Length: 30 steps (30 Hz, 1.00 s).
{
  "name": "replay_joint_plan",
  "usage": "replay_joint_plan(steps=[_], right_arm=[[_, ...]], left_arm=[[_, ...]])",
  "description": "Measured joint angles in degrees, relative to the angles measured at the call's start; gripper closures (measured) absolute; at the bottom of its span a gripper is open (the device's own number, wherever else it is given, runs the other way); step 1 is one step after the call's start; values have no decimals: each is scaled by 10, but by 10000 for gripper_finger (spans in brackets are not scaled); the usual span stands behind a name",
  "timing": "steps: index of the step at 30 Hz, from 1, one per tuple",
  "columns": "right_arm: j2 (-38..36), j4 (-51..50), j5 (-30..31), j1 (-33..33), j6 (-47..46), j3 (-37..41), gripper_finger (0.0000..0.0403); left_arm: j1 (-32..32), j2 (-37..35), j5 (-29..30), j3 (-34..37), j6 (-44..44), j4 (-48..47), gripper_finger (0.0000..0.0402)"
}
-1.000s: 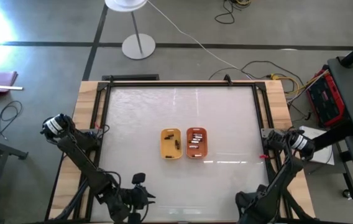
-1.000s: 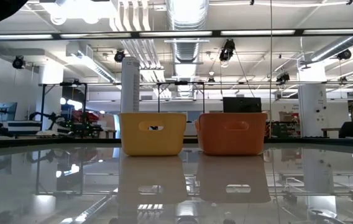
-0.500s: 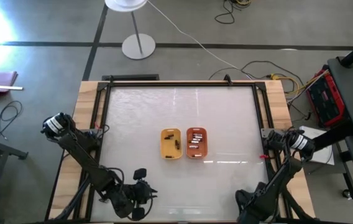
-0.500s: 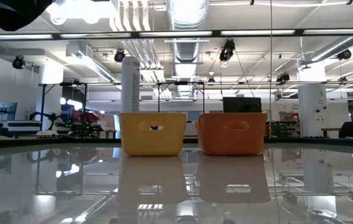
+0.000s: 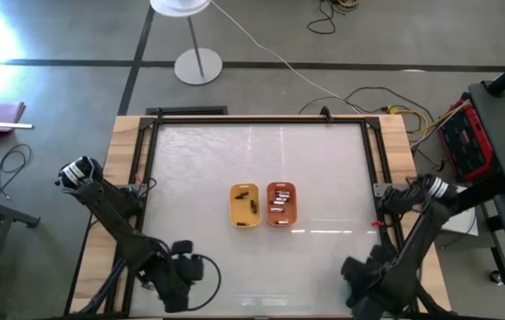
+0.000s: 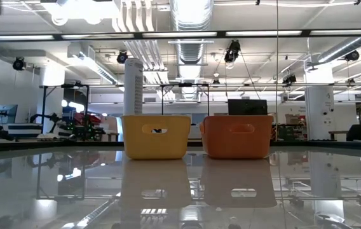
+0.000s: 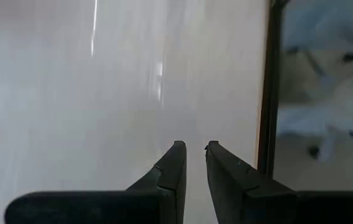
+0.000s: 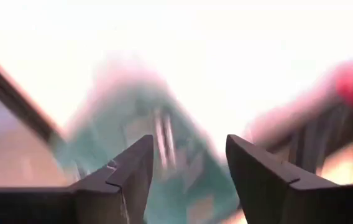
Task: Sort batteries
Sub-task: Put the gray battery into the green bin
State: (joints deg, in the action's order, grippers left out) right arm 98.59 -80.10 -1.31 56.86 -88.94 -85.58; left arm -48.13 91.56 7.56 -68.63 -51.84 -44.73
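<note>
L gripper [image 7: 195,148] sitting nearly closed, empty, well above table [image 5: 199,160]; R gripper [image 8: 189,146] gaping wide, empty, batteries [image 5: 278,201] well apart.

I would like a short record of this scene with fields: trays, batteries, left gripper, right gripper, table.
trays: yellow rectangular tray and orange rectangular tray, side by side at the table's middle
batteries: dark ones in the yellow tray, silvery-grey ones in the orange tray
left gripper: near the table's front left edge, fingers nearly closed, holding nothing
right gripper: at the front right, open, empty
table: glossy white top in a wooden frame
</note>
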Motion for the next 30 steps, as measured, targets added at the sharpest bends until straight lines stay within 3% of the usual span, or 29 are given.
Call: replay_joint_plan(steps=[3, 5, 10, 17, 20, 30], right_arm=[[-29, -4, 195, -4, -43, -5, 205], [-36, -4, 278, -16, -62, -4, 208], [-20, 31, 319, -53, 30, -3, 221], [35, 141, 356, -98, 168, -3, 237], [52, 157, 363, -105, 197, -7, 241], [65, 180, 501, -108, 211, -11, 225]], left_arm=[[-8, 3, -60, -17, -56, -82, 359], [-17, 4, -99, -19, -70, -123, 358], [-37, 3, -176, 19, -95, -171, 358], [-63, 3, -215, 84, -73, -162, 358], [-69, 3, -218, 84, -78, -149, 358], [-116, 31, -216, 84, -87, -123, 358]])
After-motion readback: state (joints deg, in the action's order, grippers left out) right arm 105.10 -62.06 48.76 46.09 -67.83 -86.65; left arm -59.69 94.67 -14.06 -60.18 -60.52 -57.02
